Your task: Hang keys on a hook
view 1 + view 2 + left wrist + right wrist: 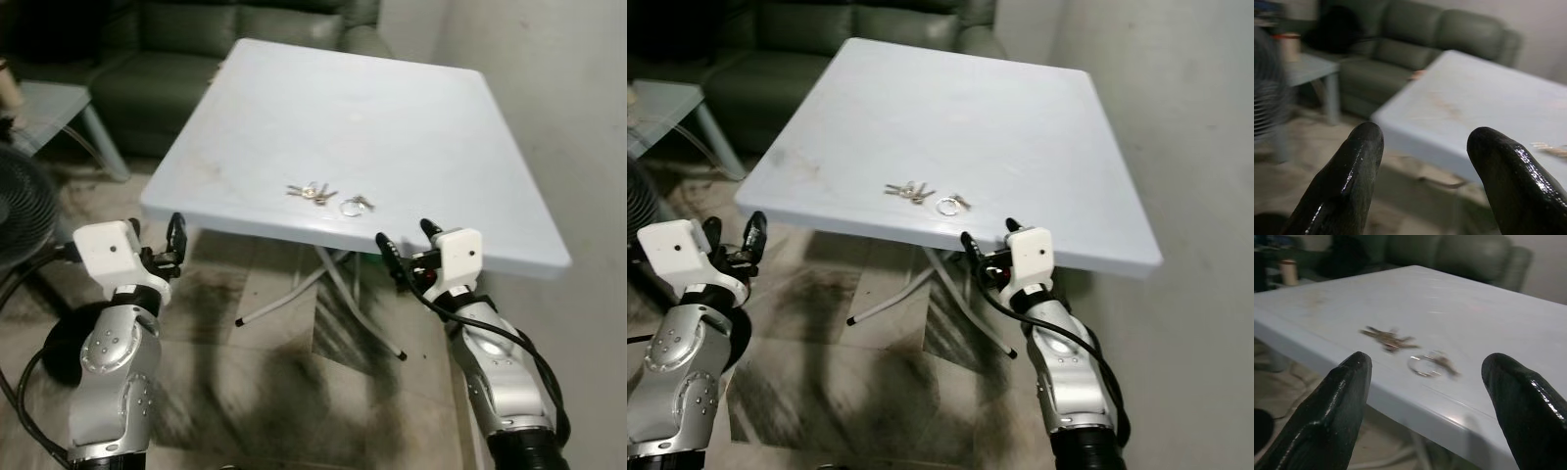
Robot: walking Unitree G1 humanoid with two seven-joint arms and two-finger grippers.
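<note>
- The two silver arms rise from the bottom of the head views. The left gripper (157,235) is held in front of the table's near left corner, and the right gripper (409,247) is held just short of the table's near edge.
- The right gripper's fingers (1327,416) stand wide apart with nothing between them; in the right wrist view both lie above the level of the table top and point across it.
- Straight ahead of those fingers, on the table (411,127) just past its near edge, lie the keys: a bunch of keys (312,192) fanned out flat, and just beside it a key ring (352,207) with a small key attached, nearer the right fingers.
- In the right wrist view, the bunch (1387,338) and the ring (1423,365) both show in the gap between the fingers, resting on the pale blue top.
- The left gripper's fingers (1344,186) are also spread wide and hold nothing; they aim past the table's corner towards a dark green sofa (1415,44).
- Beyond the left fingers a black fan (22,211) stands on the floor, with a small grey side table (44,108) near the sofa.
- The floor (255,382) beneath the arms is tiled and smudged dark.
</note>
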